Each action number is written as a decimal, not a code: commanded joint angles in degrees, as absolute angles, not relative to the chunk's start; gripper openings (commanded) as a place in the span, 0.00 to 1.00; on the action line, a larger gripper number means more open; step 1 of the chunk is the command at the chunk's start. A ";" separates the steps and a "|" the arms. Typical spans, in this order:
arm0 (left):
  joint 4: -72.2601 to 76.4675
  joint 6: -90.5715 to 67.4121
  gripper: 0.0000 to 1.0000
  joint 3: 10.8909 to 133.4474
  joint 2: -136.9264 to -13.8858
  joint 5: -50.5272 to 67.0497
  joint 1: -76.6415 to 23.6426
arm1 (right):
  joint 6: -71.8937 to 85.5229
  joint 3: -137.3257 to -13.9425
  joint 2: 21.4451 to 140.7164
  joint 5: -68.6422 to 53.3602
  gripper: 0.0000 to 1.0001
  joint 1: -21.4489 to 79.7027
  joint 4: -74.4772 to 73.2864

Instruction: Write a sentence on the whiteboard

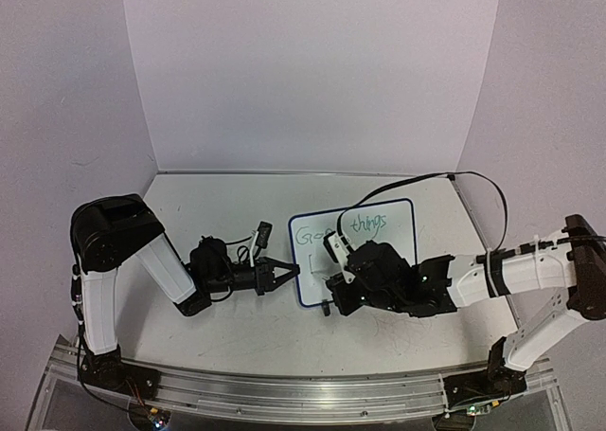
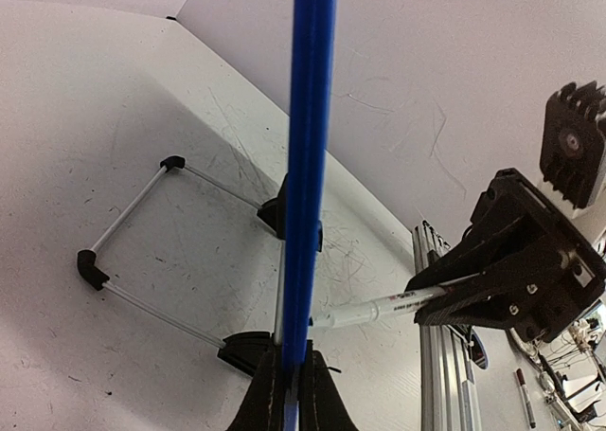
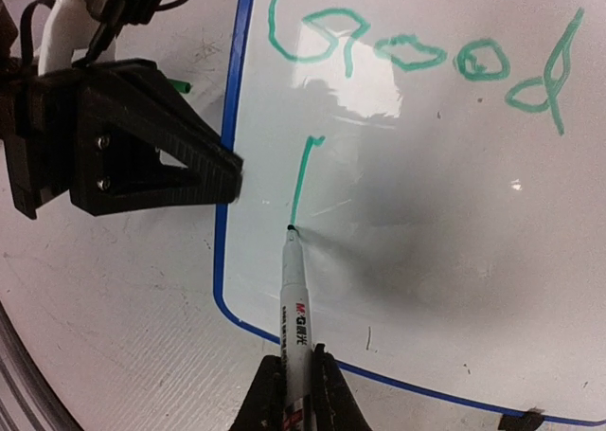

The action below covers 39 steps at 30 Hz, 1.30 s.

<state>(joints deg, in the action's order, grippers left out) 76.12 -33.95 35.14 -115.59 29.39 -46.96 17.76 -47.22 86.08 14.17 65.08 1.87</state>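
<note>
Just ahead of the right gripper [image 3: 295,379], whiteboard [image 3: 426,251] under the marker [image 3: 294,303] tip.

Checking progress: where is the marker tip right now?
Right wrist view: the marker, held in the right gripper, has its tip on the whiteboard at the bottom of a green stroke under the "G" of "Good", near the edge the left gripper clamps.

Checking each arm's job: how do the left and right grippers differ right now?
The left gripper clamps the whiteboard's blue frame; the right gripper holds a marker. The left meets the board at its edge; the right's marker tip touches its face, under "Good". Both are shut.
</note>
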 commanded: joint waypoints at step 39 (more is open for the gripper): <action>84.67 -34.54 0.00 35.24 -114.59 29.04 -46.85 | 19.97 -49.18 86.50 22.88 0.00 65.94 3.56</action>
<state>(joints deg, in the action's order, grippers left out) 76.12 -34.09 35.14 -115.59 29.39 -46.96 18.51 -47.27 86.37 18.53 66.30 3.01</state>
